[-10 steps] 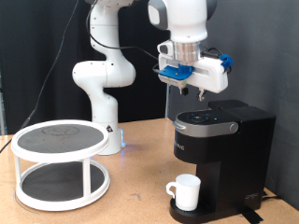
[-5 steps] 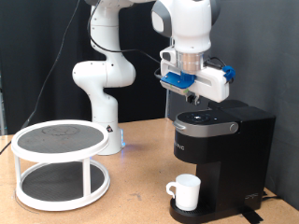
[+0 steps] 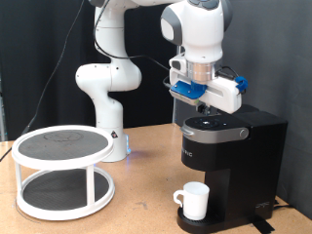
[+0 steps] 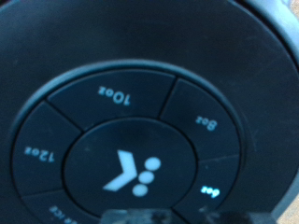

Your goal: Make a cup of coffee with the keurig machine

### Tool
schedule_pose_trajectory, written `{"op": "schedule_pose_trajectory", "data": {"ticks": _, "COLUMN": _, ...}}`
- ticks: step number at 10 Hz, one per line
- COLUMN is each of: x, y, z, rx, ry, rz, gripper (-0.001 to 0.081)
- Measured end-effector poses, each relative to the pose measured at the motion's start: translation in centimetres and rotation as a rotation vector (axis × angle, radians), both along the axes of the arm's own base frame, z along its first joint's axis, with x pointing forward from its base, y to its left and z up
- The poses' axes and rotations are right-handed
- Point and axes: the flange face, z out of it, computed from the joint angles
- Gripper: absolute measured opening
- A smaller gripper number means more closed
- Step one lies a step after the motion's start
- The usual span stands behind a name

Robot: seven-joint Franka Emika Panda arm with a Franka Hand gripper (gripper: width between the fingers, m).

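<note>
Against a black curtain, the gripper (image 3: 207,113) is poised directly above the coffee maker (image 3: 232,156); its fingers are closed.
A misaligned press could select the wrong size, overfilling the mug (image 3: 194,200) placed below.

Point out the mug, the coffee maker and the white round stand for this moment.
mug (image 3: 195,200): exterior view, on its white side wall.
coffee maker (image 3: 244,156): exterior view, on its black body, right of the mug.
white round stand (image 3: 60,146): exterior view, on the dark top tier inside the white rim.
</note>
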Motion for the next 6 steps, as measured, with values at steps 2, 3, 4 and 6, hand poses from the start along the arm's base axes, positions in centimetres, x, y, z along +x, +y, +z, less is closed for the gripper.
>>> {"op": "schedule_pose_trajectory", "data": {"ticks": 2, "x": 0.2, "y": 0.0, "z": -0.7, "rx": -0.002, "ry": 0.013, "rz": 0.001, "gripper": 0.0000}}
{"op": "schedule_pose_trajectory", "data": {"ticks": 3, "x": 0.3, "y": -0.1, "z": -1.1, "rx": -0.005, "ry": 0.019, "rz": 0.002, "gripper": 0.0000}}
{"op": "schedule_pose_trajectory", "data": {"ticks": 4, "x": 0.4, "y": -0.1, "z": -1.6, "rx": -0.005, "ry": 0.027, "rz": 0.001, "gripper": 0.0000}}
{"op": "schedule_pose_trajectory", "data": {"ticks": 6, "x": 0.7, "y": -0.2, "z": -1.9, "rx": -0.004, "ry": 0.032, "rz": -0.002, "gripper": 0.0000}}
